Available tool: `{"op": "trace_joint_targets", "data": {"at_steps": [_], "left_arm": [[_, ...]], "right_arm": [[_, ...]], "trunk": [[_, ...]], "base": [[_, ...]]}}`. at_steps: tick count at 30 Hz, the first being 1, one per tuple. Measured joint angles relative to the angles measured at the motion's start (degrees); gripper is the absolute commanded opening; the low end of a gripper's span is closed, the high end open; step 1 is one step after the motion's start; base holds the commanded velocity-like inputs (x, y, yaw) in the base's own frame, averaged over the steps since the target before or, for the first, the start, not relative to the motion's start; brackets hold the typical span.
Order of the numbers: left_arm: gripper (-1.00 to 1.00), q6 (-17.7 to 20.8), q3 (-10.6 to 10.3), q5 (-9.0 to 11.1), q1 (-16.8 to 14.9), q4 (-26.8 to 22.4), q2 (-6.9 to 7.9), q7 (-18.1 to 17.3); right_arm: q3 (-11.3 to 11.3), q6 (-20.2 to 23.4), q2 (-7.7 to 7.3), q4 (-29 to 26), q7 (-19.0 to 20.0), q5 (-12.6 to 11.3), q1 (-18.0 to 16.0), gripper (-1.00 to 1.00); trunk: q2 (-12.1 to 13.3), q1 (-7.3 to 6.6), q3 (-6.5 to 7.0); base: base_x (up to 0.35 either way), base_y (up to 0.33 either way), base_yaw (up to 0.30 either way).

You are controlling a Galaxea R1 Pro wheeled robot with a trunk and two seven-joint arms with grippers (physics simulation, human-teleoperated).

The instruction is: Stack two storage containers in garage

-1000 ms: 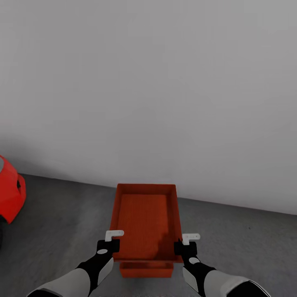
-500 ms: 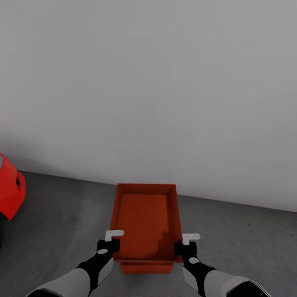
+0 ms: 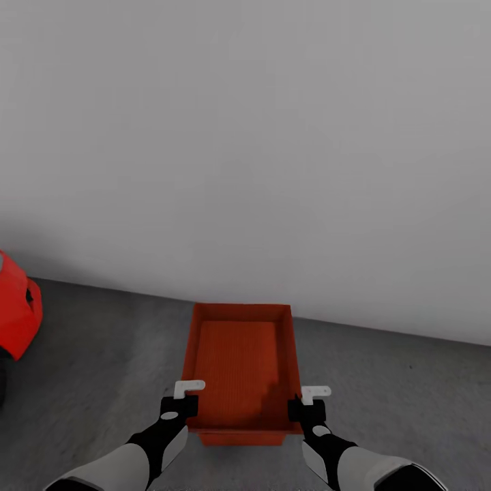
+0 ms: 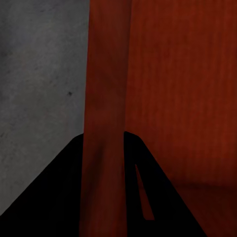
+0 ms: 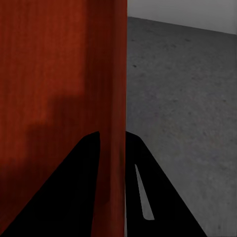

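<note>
Both hands hold an open orange-red rectangular storage container [image 3: 240, 365] above the dark grey concrete floor [image 3: 102, 354] of the garage. The left hand [image 3: 181, 404] clamps its left wall, the right hand [image 3: 307, 408] its right wall. A second orange-red container [image 3: 242, 437] peeks from beneath at 6 o'clock; a red car [image 3: 17, 310] sits at 9 o'clock.

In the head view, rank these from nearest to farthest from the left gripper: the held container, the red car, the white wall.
1. Held container: its left side wall sits clamped in the left gripper.
2. Red car: off to the left, on the dark floor.
3. White wall: ahead, beyond the container's far end.
</note>
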Motion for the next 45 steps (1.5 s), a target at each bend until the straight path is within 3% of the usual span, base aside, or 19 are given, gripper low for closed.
{"op": "trace_joint_targets", "data": {"at_steps": [12, 29, 45], "left_arm": [[-1.00, 0.0, -0.1, 0.0, 0.0, 0.0, 0.02, 0.0], [-1.00, 0.0, 0.0, -0.1, 0.0, 0.0, 0.01, 0.0], [-1.00, 0.1, -0.1, 0.0, 0.0, 0.0, 0.02, 0.0]], "right_arm": [[0.0, 0.0, 0.02, 0.0, 0.0, -0.1, 0.0, -1.00], [0.1, 0.0, 0.01, 0.0, 0.0, -0.1, 0.0, -1.00], [0.1, 0.0, 0.02, 0.0, 0.0, -0.1, 0.0, -1.00]], "trunk": [[0.0, -0.02, -0.61], [0.0, -0.03, -0.63], [0.0, 0.00, -1.41]], "base": [[0.067, 0.000, 0.000], [0.278, 0.000, 0.000], [0.021, 0.000, 0.000]]}}
